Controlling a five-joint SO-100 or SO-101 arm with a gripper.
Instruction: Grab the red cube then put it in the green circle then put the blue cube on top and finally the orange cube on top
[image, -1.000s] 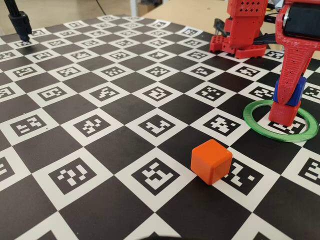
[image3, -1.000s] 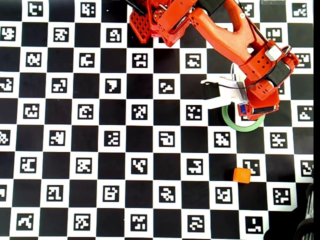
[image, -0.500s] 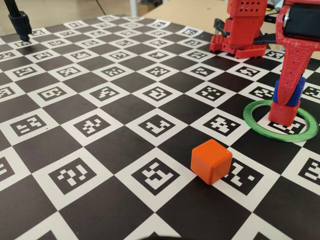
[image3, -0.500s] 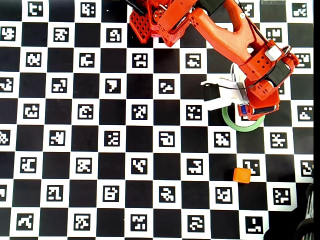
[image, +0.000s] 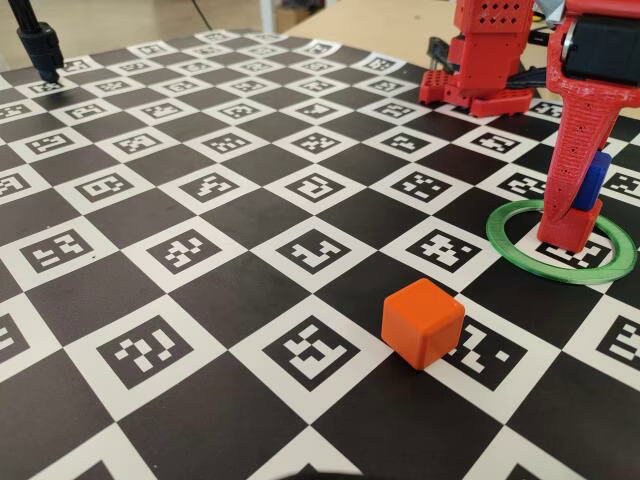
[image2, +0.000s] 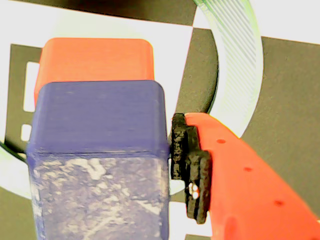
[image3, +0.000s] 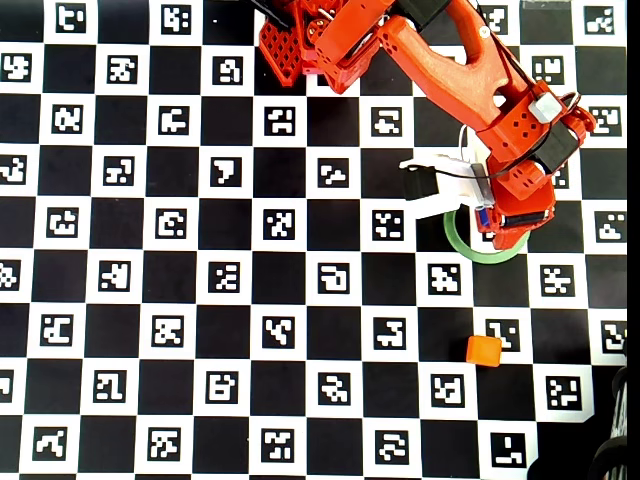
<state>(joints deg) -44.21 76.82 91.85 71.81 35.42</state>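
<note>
The red cube (image: 572, 228) stands inside the green circle (image: 510, 245) at the right of the fixed view. On top of it sits the blue cube (image: 592, 182), roughly aligned. My gripper (image: 580, 195) straddles the stack from above. Its front finger stands off the blue cube's right face in the wrist view, so it is open. In the wrist view the blue cube (image2: 97, 165) covers most of the red cube (image2: 95, 57), and a thin gap shows between it and the black finger pad (image2: 187, 165). The orange cube (image: 422, 322) lies alone nearer the camera, also in the overhead view (image3: 484, 349).
The arm's red base (image: 485, 60) stands at the back right of the checkered marker board (image: 200, 250). A black camera stand (image: 38, 45) rises at the back left. In the overhead view the arm (image3: 470, 80) hides most of the green circle (image3: 455, 238).
The gripper's front finger has swung left, and in the fixed view now covers the blue cube's left edge. The cubes have not moved.
</note>
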